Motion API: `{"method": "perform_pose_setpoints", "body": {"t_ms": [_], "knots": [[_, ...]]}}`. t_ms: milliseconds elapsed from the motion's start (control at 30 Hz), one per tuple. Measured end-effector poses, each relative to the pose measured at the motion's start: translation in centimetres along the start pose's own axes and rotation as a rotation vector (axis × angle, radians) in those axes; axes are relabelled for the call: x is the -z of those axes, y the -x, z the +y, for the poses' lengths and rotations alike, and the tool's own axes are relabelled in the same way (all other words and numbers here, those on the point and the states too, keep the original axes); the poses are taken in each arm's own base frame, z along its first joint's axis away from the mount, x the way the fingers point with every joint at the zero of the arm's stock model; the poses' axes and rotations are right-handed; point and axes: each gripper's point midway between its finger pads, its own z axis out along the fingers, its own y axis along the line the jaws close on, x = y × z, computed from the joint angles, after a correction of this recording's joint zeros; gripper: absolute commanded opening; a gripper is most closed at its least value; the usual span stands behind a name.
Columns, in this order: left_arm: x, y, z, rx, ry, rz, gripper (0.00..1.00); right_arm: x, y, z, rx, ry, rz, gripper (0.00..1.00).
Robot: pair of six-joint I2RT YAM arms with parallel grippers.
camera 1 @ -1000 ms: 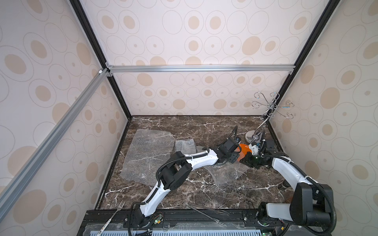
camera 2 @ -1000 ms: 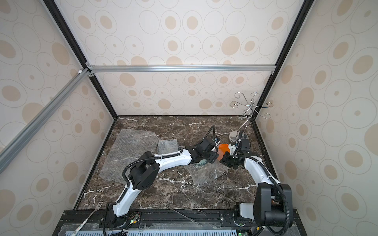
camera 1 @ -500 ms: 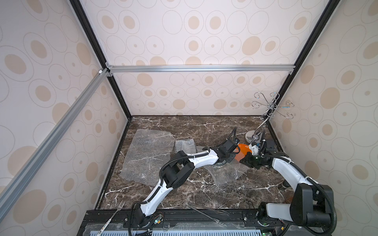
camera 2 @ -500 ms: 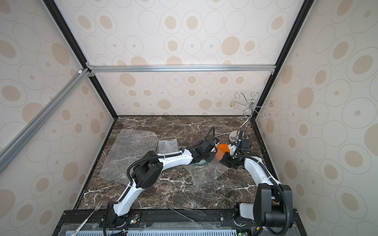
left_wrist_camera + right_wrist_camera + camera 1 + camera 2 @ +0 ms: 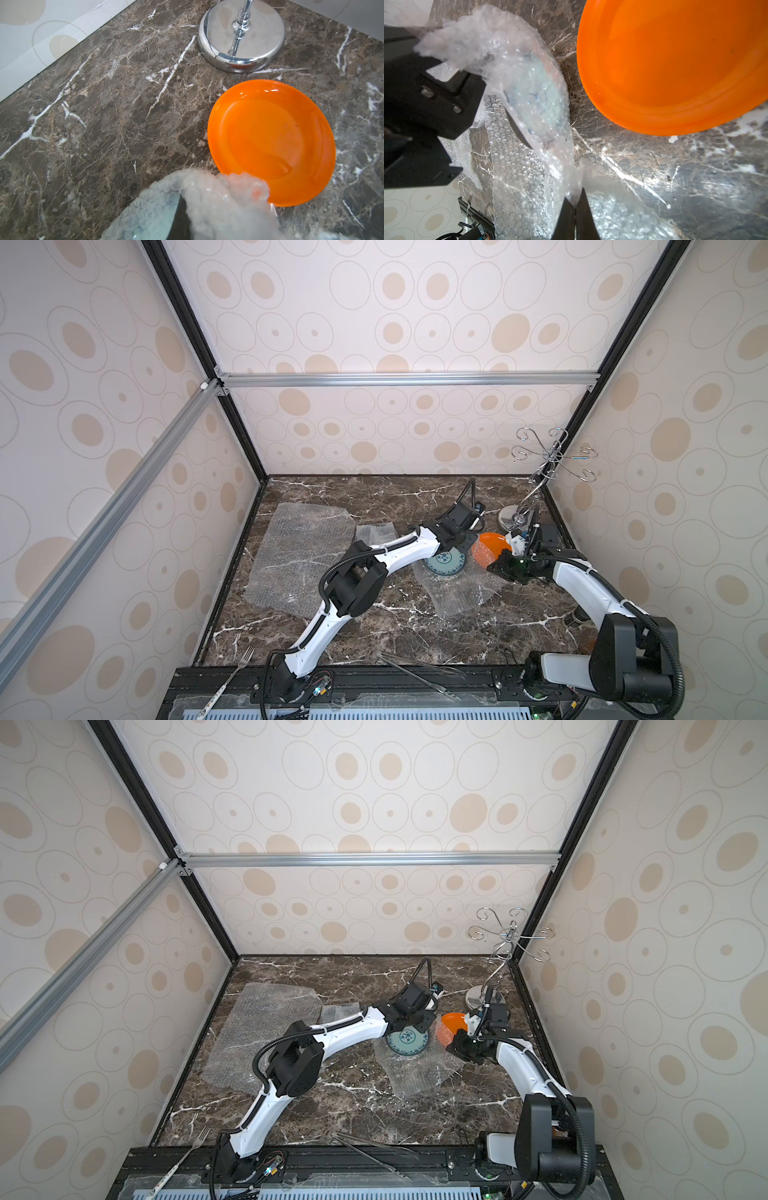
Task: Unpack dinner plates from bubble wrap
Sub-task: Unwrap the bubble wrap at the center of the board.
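Note:
The bright orange plate point(image 5: 491, 546) point(image 5: 270, 141) point(image 5: 675, 66) rests on the marble at the right, in front of the wire stand. A pale plate with a greenish rim point(image 5: 446, 562) point(image 5: 407, 1041) lies on a crumpled bubble wrap sheet point(image 5: 457, 593) point(image 5: 517, 176). My left gripper point(image 5: 467, 542) point(image 5: 187, 207) is shut on a bunched fold of that bubble wrap beside the orange plate. My right gripper point(image 5: 498, 566) point(image 5: 575, 204) is shut on another edge of the same sheet. The wrap stretches between them, over part of the pale plate. No black plate shows.
A large flat bubble wrap sheet point(image 5: 299, 560) and a smaller one point(image 5: 374, 531) lie at the left. The wire stand's shiny base point(image 5: 512, 516) point(image 5: 241, 35) stands close behind the orange plate. A fork point(image 5: 232, 674) and tongs point(image 5: 415, 672) rest at the front edge.
My left gripper has moved slightly toward the back and shut on the bubble wrap; it was open a second ago. The right gripper has kept its grip and place.

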Motion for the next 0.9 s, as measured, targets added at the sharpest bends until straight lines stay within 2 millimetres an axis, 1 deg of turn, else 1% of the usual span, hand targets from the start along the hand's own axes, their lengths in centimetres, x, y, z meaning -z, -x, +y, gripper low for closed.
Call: {"method": "perform_pose_setpoints", "body": {"t_ms": [300,433,533,667,767,833,900], "knots": [[-1.9,-1.4,0.6,-0.03,-0.024,0.067,0.02,0.1,0.1,-0.2,-0.008,-0.002,-0.003,0.0],[-1.9,-1.3,2.3,-0.025,-0.007,0.078,0.02,0.2,0.0,-0.7,-0.025,-0.009,-0.002,0.0],[-1.6,-0.8,3.6,-0.014,-0.004,0.079,0.03,0.1,0.1,-0.8,-0.028,-0.008,-0.006,0.0],[-1.0,0.5,5.1,-0.004,0.01,0.058,0.08,-0.1,-0.3,-1.2,-0.039,-0.011,0.006,0.0],[-0.6,1.4,6.1,0.003,0.019,0.041,0.16,-0.4,-0.8,-1.6,-0.05,-0.017,0.019,0.0],[-0.4,1.6,6.6,0.006,0.021,0.037,0.25,-0.4,-0.9,-1.6,-0.053,-0.019,0.024,0.0],[-0.4,1.6,7.1,0.011,0.024,0.039,0.26,-0.4,-0.9,-1.7,-0.054,-0.02,0.023,0.0]]}}
